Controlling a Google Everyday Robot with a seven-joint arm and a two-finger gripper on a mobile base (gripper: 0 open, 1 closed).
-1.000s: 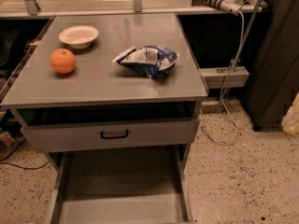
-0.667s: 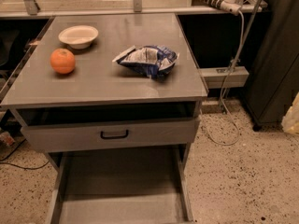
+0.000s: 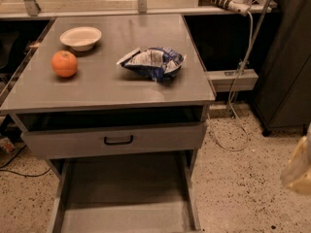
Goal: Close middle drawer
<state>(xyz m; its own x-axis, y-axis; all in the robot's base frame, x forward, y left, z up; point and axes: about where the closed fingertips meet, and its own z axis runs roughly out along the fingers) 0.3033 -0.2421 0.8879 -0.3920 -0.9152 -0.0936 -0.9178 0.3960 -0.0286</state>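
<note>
The middle drawer [image 3: 126,198] is a long, shallow grey tray pulled far out toward me at the bottom of the view. Its front panel and handle are cut off by the lower edge. Above it is the taller-fronted grey drawer [image 3: 58,142] with a black handle [image 3: 118,140], standing slightly open under the cabinet top. My gripper [image 3: 297,168] shows only as a pale, blurred shape at the right edge, well to the right of the drawers and touching nothing.
On the grey cabinet top [image 3: 97,89] lie an orange [image 3: 64,63], a white bowl [image 3: 81,37] and a blue-and-white chip bag [image 3: 154,62]. A cable [image 3: 238,96] hangs to the speckled floor on the right, next to a dark cabinet [image 3: 286,57].
The pale gripper shape at the right edge has moved down and further into view. The drawers and the things on top have not moved.
</note>
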